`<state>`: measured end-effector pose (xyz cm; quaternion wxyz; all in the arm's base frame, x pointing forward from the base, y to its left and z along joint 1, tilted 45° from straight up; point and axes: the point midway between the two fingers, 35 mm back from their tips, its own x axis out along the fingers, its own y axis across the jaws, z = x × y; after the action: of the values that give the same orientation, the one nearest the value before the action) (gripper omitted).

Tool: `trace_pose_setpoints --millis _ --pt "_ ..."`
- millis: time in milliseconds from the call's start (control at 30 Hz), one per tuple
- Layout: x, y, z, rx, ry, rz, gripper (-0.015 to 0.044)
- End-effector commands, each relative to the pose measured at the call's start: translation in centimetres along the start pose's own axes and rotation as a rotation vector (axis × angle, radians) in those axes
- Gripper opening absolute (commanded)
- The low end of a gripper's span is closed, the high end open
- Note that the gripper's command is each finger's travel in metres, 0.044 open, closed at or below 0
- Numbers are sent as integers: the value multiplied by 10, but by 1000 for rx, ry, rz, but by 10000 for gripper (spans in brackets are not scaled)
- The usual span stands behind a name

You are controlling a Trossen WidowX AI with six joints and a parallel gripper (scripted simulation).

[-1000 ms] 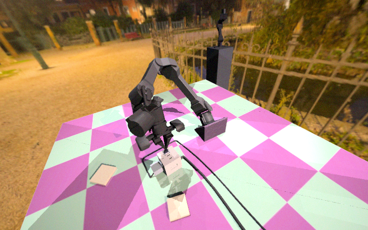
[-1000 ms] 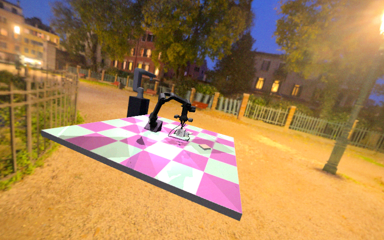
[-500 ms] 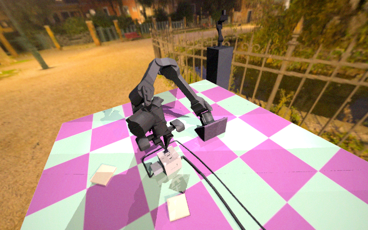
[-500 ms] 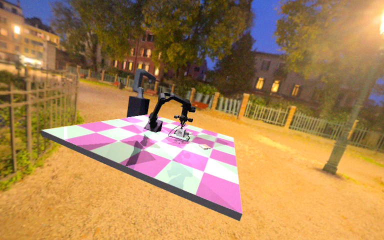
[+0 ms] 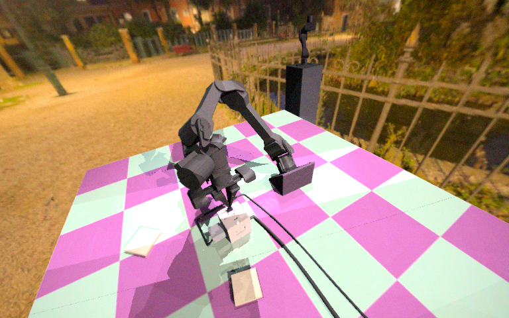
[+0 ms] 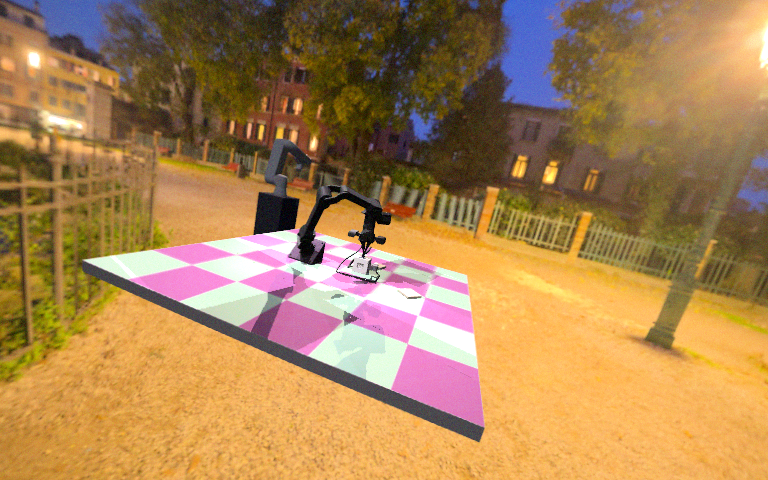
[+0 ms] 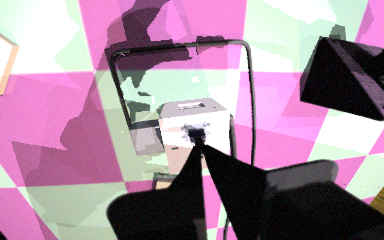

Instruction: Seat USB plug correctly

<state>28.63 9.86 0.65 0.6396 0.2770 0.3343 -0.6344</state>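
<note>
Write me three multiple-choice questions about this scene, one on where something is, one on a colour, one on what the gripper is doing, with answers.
1. Where are the gripper's fingertips?
A) Over the arm's base
B) At the top of the power cube
C) Past the table's edge

2. Which colours make up the table's checks?
A) Red and black
B) Blue and yellow
C) Pink-purple and pale green

3. How is the gripper?
A) Shut on the plug
B) Wide open
C) Shut on a cable loop beside the cube

Key:
1 B: the gripper reaches down to the top of the power cube.
2 C: the table shows those two colours in turn.
3 A: its fingers meet closely on the dark plug at the cube's top.
</note>
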Motion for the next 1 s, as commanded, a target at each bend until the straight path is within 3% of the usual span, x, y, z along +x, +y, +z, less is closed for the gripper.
trace_pose_setpoints --millis 0,800,900,967 --pt "3 0 2 -2 -3 -4 0" --pt "3 0 2 -2 -3 -4 0" --pt "0 0 0 0 1 1 79" --pt "0 0 0 0 1 1 95"
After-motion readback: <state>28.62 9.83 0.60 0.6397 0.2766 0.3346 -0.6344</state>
